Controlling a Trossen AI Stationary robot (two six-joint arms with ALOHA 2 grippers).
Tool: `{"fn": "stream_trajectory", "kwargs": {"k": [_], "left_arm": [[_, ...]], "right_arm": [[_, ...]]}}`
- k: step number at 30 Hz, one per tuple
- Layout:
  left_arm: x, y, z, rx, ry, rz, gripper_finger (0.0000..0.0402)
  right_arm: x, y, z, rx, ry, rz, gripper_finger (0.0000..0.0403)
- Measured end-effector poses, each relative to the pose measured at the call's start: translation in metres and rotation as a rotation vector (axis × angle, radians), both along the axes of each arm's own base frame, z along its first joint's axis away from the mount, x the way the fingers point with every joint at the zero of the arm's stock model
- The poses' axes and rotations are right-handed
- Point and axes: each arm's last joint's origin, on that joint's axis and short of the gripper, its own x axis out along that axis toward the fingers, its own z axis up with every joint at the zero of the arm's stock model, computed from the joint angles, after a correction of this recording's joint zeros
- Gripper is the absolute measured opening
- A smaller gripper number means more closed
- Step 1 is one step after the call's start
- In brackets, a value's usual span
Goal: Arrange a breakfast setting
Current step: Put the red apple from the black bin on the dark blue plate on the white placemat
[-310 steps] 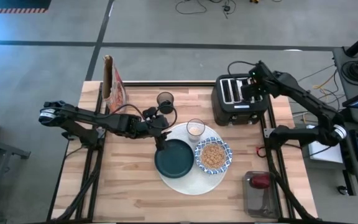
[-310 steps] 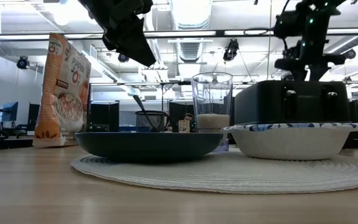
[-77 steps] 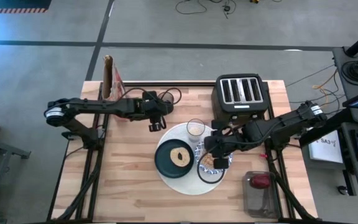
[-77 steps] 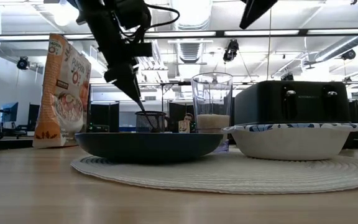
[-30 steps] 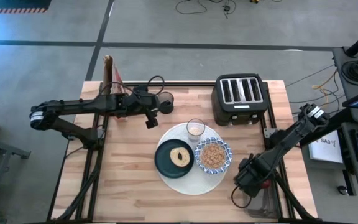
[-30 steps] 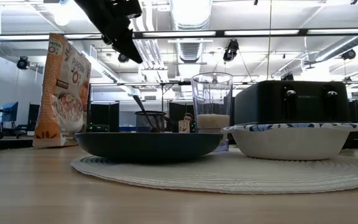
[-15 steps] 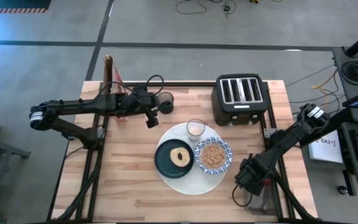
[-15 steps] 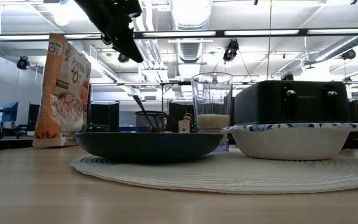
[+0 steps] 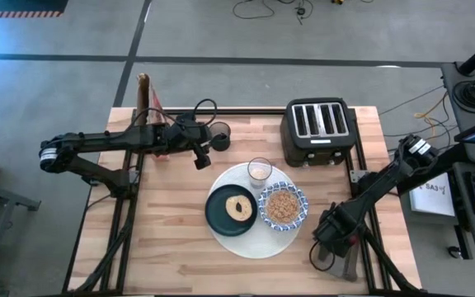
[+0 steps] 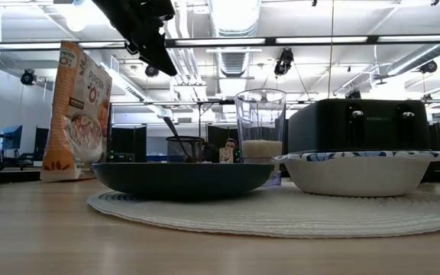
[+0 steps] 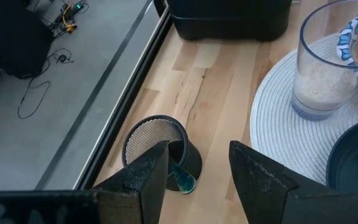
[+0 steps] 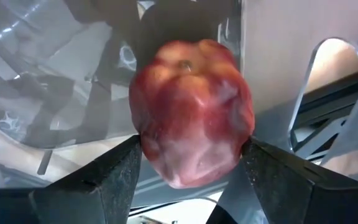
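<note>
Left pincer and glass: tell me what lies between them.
In the left wrist view, bare wood and the white mat's edge separate the left pincer from the glass. The mesh cup sits off to one side.

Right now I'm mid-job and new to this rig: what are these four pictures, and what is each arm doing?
Two robot arms work at a wooden table. One camera looks straight down, one sits at table-top height, and one rides on each wrist. On the white mat are a dark green plate with a bagel, a patterned bowl and a glass. The toaster stands behind. The left pincer hovers open over a mesh cup. The right pincer brackets the red apple.
</note>
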Motion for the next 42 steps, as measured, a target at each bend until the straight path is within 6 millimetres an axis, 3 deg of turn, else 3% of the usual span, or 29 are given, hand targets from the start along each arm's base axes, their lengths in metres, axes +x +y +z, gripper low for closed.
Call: {"fn": "stream_trajectory", "kwargs": {"k": [7,14,17,21,26,34,38,42], "left_arm": [[0.0,0.0,0.0,0.0,-0.001,0.0,0.0155],[0.0,0.0,0.0,0.001,-0.003,0.0,0.0155],[0.0,0.0,0.0,0.001,-0.003,0.0,0.0155],[0.0,0.0,0.0,0.001,-0.003,0.0,0.0155],[0.0,0.0,0.0,0.0,-0.002,-0.002,0.0155],[0.001,-0.001,0.0,-0.021,-0.011,-0.015,0.0155],[0.007,-0.006,-0.001,-0.191,-0.086,-0.116,0.0155],[0.016,-0.016,0.001,-0.289,-0.163,-0.276,0.0155]], "right_arm": [[0.001,-0.001,-0.002,-0.037,-0.037,0.007,0.0245],[0.001,-0.001,-0.003,-0.045,-0.054,0.017,0.0194],[0.001,0.0,-0.002,-0.019,-0.045,0.031,0.0172],[0.005,0.005,0.007,0.07,-0.053,0.069,0.0171],[0.016,0.013,0.037,0.188,-0.189,0.11,0.0169],[0.016,0.014,0.099,0.303,-0.352,0.024,0.0169],[0.016,0.005,0.13,0.197,-0.604,-0.004,0.0168],[0.018,-0.007,0.158,-0.029,-0.926,0.018,0.0168]]}}
